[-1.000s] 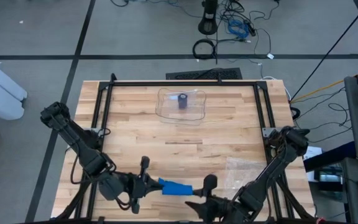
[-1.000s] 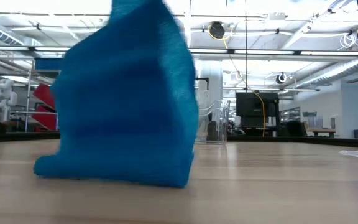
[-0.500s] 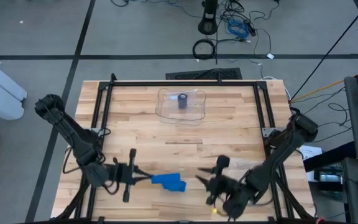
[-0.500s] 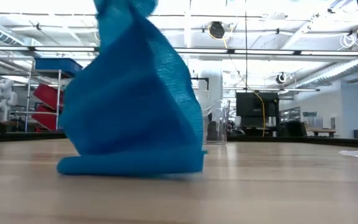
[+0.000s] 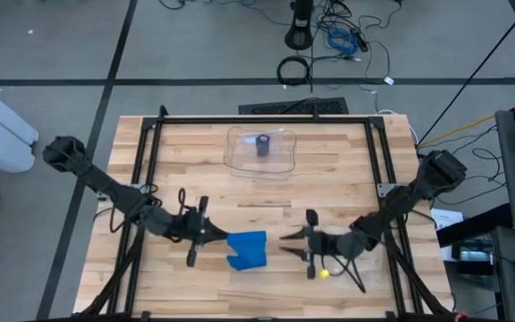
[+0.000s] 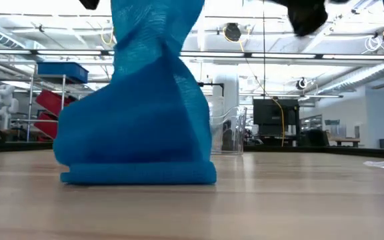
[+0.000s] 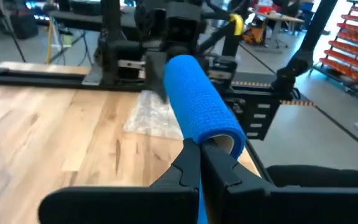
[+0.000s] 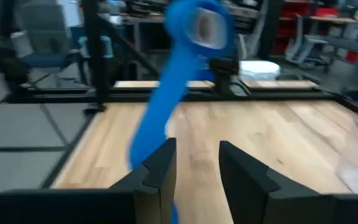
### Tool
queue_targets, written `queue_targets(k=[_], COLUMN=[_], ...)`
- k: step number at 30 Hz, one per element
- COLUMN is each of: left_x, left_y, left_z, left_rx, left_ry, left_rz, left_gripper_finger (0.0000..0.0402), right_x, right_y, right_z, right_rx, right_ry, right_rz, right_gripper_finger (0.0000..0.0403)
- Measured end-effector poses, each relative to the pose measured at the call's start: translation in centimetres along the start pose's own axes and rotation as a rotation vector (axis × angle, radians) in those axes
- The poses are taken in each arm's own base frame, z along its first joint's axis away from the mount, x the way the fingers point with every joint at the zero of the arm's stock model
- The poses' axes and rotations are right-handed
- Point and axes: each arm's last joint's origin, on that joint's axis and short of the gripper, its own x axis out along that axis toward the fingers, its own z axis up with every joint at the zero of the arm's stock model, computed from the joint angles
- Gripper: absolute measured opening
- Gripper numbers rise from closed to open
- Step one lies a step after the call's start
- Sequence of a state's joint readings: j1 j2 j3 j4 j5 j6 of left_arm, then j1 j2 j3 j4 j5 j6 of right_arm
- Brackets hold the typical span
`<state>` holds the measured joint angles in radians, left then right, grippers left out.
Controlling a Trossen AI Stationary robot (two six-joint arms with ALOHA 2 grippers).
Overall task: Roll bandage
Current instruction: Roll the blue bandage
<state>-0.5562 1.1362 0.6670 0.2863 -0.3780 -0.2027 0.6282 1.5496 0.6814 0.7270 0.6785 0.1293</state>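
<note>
1. Left claw [image 5: 211, 236] clamped on blue bandage roll [image 7: 201, 109], now lifted; loose tail draped onto the bench [image 5: 329, 188].
2. Right claw [image 5: 286, 239] let go, drawn back, fingers apart.
3. Rolling looks unfinished.

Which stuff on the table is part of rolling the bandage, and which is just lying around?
Part of the job:
- blue bandage, one end lifted
- left hand, shut on the bandage
- right hand, apart from it, fingers open

Lying about:
- clear dish holding a dark roll
- clear plastic wrapper
</note>
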Motion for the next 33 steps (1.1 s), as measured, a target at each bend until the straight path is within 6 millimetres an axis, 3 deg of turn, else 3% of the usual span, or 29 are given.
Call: queue_targets(k=[4, 10, 16, 21, 28, 33], left_x=[0.3, 1.1, 1.6, 1.4, 0.8, 0.6], left_y=[0.5, 1.3, 1.5, 1.3, 1.0, 0.9], left_z=[-0.3, -0.8, -1.0, 0.1, 0.9, 1.0], left_rx=[0.0, 0.001, 0.005, 0.04, 0.07, 0.067], left_ry=[0.039, 0.065, 0.063, -0.042, -0.09, -0.098], left_rz=[-0.066, -0.037, -0.022, -0.014, -0.024, -0.03], left_gripper_finger=[0.0, 0.0, 0.0, 0.0, 0.0, 0.0], right_x=[0.3, 0.7, 2.1, 3.6, 4.0, 4.8], right_y=[-1.0, -0.5, 0.0, 0.0, 0.0, 0.2], right_z=[-0.7, -1.6, -5.2, -5.8, -6.8, -6.8], right_rx=[0.061, 0.037, 0.134, 0.14, 0.129, 0.124], right_ry=[0.019, 0.104, 0.162, -0.006, 0.021, 0.018], right_rz=[0.008, 0.258, 0.187, 0.193, 0.188, 0.173], right_gripper_finger=[0.0105, 0.0105, 0.0105, 0.0105, 0.0106, 0.0133])
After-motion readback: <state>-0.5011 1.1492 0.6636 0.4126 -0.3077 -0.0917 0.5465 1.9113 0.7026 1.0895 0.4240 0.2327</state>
